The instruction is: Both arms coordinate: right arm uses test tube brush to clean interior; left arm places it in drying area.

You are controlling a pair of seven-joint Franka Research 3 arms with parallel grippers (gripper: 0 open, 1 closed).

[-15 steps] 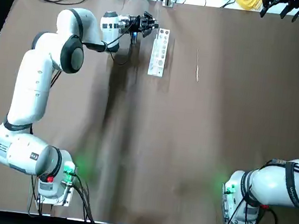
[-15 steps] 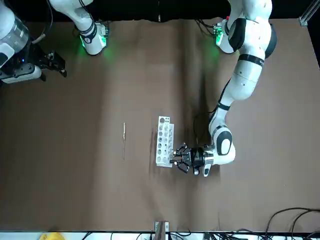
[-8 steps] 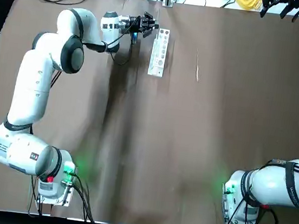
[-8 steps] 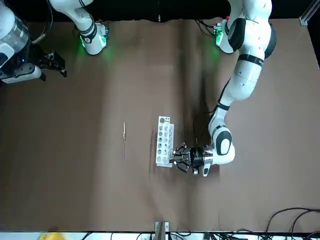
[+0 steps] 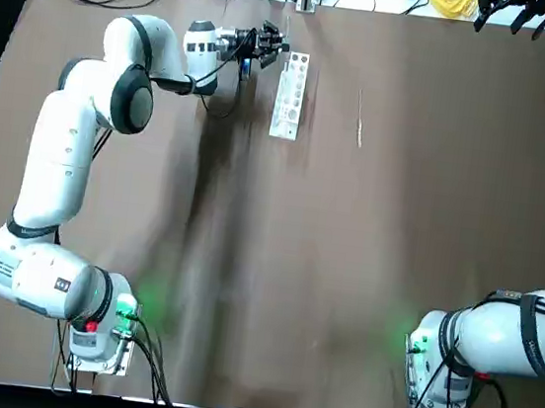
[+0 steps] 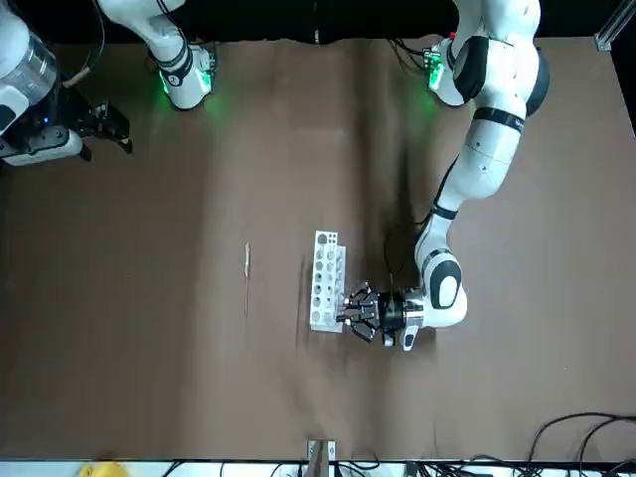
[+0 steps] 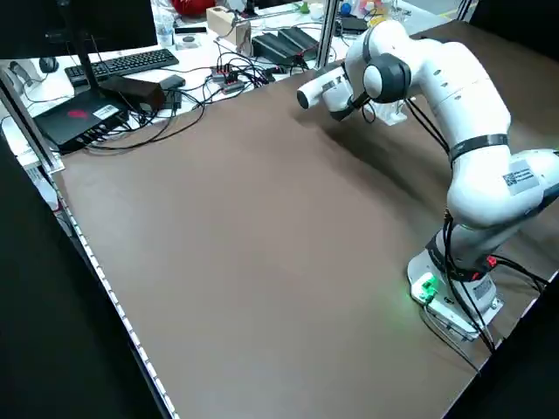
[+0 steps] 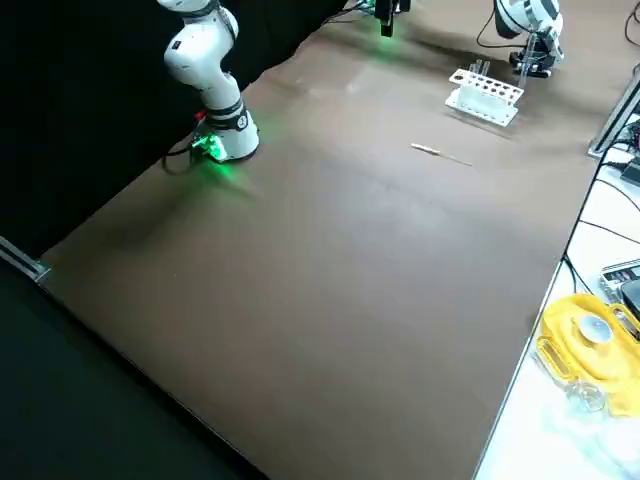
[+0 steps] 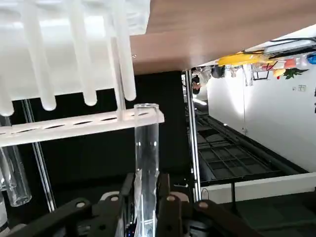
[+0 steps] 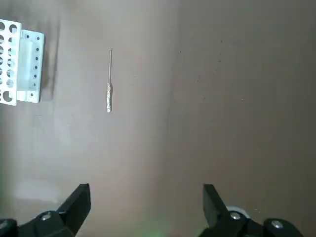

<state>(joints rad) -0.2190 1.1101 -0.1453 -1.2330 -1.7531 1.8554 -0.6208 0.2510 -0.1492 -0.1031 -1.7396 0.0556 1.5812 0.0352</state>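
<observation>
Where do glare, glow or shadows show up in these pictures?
Top view: green glow beside the left arm's base, dark shadow streaks across the table; right wrist view: pale glare on the tabletop, thin shadow beside the brush.

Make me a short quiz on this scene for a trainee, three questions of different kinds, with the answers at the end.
1. Fill in: The left gripper, at the white rack with rows of round holes, holds a ____.

2. True or false: The fingers of the right gripper are closed on the thin brush with a whitish end.

3. Multiple choice: Where does the brush lie?
A) In a hole of the rack
B) On the brown table, apart from the rack
C) Across the top of the rack

Key: 1. clear test tube; 2. false; 3. B
</observation>
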